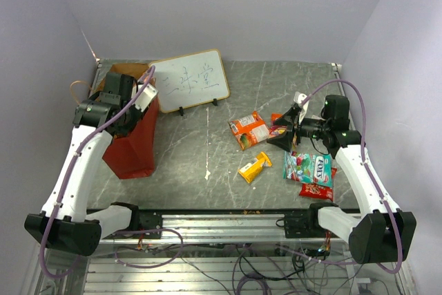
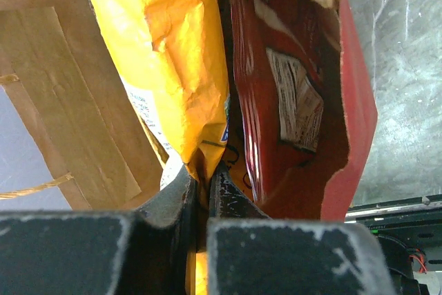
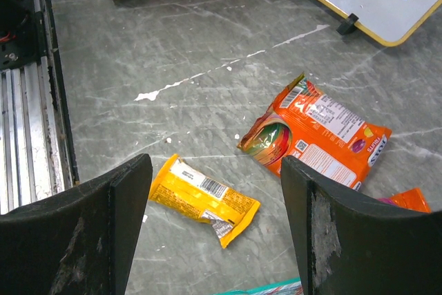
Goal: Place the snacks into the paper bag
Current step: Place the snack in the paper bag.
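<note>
Loading under way: the left pincer (image 2: 204, 179), closed on the lower edge of an orange chip bag (image 2: 166, 46), holds it inside the mouth of the red paper bag (image 1: 135, 150), which stands at the left of the bench (image 1: 207, 191) in front of a white board (image 1: 190, 81). A red chip bag (image 2: 297, 88) is already inside, pressed against the orange one between the brown kraft walls. Across the bench the right pincer (image 3: 217, 222) hangs with its fingers spread wide and nothing between them, above a yellow pack (image 3: 204, 198) and an orange packet (image 3: 314, 132). A teal-white candy bag (image 1: 307, 167) and a small red pack (image 1: 316, 190) lie nearer the right arm's base, and all four are yet to be bagged. The step in hand appears to be the drop of the orange chip bag. The next move likely calls for the left fingers to part and lift clear without snagging the thin loop handle, while the right arm comes down on the yellow pack, roughly centred under it. Little print can be read: the red chip bag shows a white nutrition panel and a scrap of pale lettering, the orange packet a white label and a rainbow emblem, the yellow pack a barcode strip. The board bears blue handwriting, too small to make out.
</note>
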`<state>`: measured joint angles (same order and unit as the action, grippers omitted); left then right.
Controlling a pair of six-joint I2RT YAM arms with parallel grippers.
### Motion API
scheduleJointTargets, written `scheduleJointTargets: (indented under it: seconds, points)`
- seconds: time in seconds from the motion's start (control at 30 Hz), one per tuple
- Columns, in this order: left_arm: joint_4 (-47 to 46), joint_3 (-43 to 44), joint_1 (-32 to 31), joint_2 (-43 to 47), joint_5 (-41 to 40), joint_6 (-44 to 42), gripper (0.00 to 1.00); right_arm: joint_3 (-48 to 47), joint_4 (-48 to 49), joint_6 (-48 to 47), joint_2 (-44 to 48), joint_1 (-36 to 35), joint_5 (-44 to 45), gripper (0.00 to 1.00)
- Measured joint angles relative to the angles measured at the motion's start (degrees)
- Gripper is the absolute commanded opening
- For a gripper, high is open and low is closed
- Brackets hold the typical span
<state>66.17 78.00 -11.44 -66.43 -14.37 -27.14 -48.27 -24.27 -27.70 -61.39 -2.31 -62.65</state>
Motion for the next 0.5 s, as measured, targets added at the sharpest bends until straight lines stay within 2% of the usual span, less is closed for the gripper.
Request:
scheduleJointTargets:
  seconds: [0.5]
  points:
    - [-3.48,-1.36,0.22,-0.15,1.16,3.23,0.38,0.17,0.0,-0.04,0.39,0.0,-0.37,0.76]
